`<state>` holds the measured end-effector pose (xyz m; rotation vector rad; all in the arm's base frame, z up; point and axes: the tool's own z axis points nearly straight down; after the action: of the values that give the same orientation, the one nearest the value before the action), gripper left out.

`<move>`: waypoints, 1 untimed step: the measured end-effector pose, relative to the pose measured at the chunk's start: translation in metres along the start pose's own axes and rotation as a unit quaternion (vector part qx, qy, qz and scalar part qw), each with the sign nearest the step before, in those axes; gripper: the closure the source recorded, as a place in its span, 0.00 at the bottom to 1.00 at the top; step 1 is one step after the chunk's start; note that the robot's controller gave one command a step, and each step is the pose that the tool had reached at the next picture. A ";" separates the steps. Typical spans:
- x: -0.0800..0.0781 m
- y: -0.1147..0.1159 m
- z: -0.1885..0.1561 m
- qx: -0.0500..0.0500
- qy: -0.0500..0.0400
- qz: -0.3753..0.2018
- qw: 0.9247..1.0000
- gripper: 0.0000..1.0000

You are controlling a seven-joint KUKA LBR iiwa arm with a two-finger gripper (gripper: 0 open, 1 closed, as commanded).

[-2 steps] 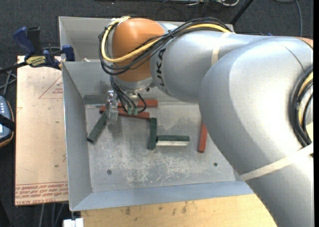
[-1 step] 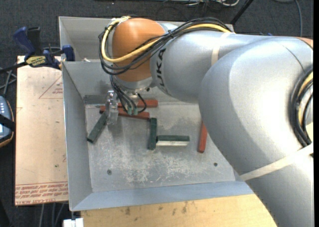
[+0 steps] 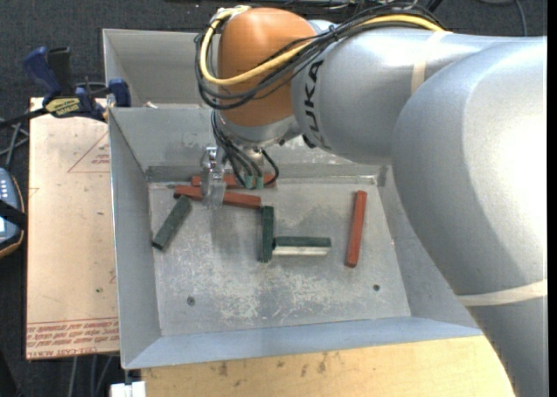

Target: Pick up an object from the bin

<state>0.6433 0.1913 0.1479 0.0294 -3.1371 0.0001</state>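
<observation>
Long red stick (image 3: 233, 198): it lies flat and crosswise on the bin floor, close to the back wall and left of the middle.
Tool (image 3: 228, 185): it hangs low over the middle of that long red stick; from where I stand I cannot tell whether it touches it.
Tool state: spread or pressed together, I cannot tell.
Left green stick (image 3: 171, 224): near the red one's left end, slanting towards the left wall.
Upright green stick (image 3: 265, 232): just below the red one's right end, pointing front to back.
Crosswise green stick (image 3: 303, 242): its left end meets the upright one.
Pale stick (image 3: 302, 252): lying alongside the crosswise green stick, on its front side.
Right red stick (image 3: 355, 228): well apart to the right, nearly front to back.
Bin (image 3: 130, 238): grey metal with sloping walls.
Arm (image 3: 418, 108): reaching in from the right, with an orange cover (image 3: 257, 64) and cables above the tool.
</observation>
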 end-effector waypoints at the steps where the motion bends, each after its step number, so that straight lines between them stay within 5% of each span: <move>1: 0.002 -0.032 -0.033 -0.001 -0.003 0.037 0.999 0.00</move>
<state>0.6417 0.1590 0.1808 -0.0862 -3.1429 -0.0021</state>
